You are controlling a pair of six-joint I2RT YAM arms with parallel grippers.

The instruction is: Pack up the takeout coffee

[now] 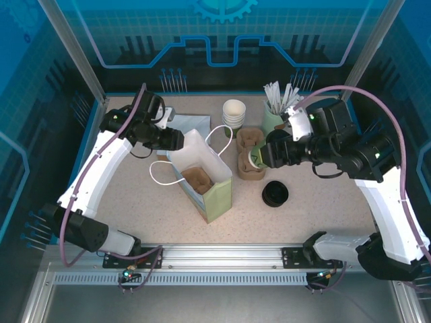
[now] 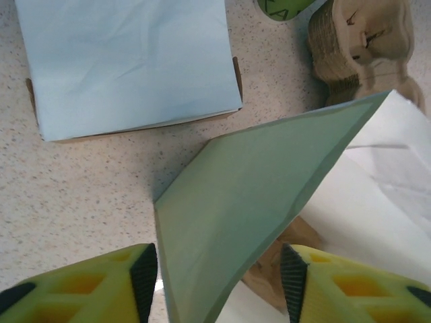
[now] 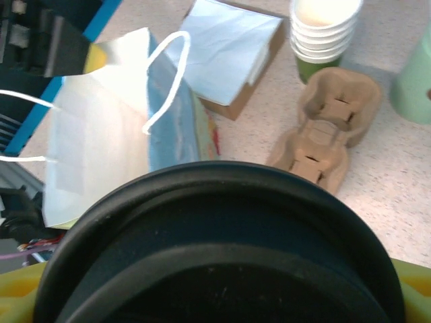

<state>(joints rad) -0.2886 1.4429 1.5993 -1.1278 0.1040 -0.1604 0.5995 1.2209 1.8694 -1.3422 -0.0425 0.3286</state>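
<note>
The bag [image 1: 214, 176] stands open at mid-worktop [image 1: 135, 195], with green sides, a white inside and white loop handles, and a brown carrier [image 1: 199, 180] sits down in it. The left hand [image 1: 179, 140] is at the bag's 11 o'clock corner. In its wrist view the left hand [image 2: 219, 276] has its fingers about halfway apart, one on each side of the bag's green wall [image 2: 249, 202]. The left pad [image 2: 143, 276] is just beside the paper, and a gap shows before the right pad [image 2: 293, 282], so nothing is clamped. At the bag's 3 o'clock, the right hand [image 1: 259, 158] holds the coffee [image 1: 254, 160], of which a bit of green and white shows at its fingertips. The coffee is above the near end of the carrier stack [image 1: 248, 138] and outside the bag. In the right wrist view, the coffee's black lid [image 3: 215, 229] sits between the yellow fingers [image 3: 417, 289], which are spread wide around it. A loose lid [image 1: 275, 194] lies on the worktop at the bag's 4 o'clock. A cup stack [image 1: 234, 113] stands at 1 o'clock, and a mint cup [image 1: 273, 120] of white sticks stands at 2 o'clock, past the carriers. A flat pale-blue box [image 1: 190, 124] lies at 12 o'clock, just behind the bag.
</note>
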